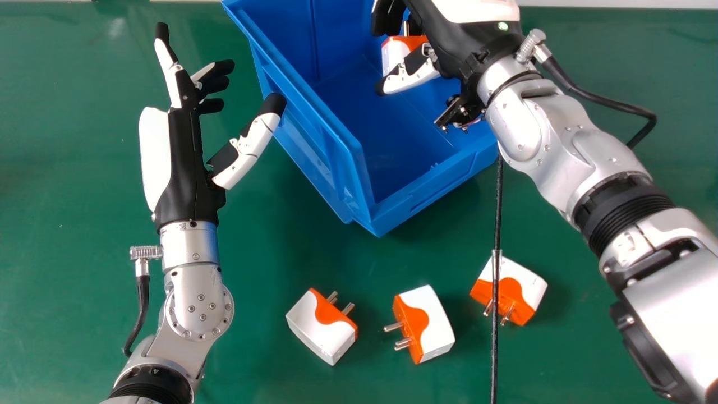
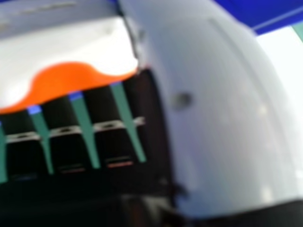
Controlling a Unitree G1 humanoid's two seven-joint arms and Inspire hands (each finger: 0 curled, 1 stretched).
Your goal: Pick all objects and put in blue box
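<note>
where smooth plastic box (image 1: 322,134) gapes, right hand (image 1: 449,42) grips blocky plug (image 1: 394,56).

Box (image 1: 336,146) looks like glossy, smooth plastic.

Head view bright; soft shadows beside plugs (image 1: 438,331), glare patch on table (image 1: 67,224), shine on right arm (image 1: 673,314). Right hand view: high contrast.

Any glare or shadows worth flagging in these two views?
Head view: soft shadows beside the plug adapters on the green tabletop, a pale reflection at its upper left, glare on the right forearm; right hand view: small highlights on the thumb, darkness along the bottom edge.
</note>
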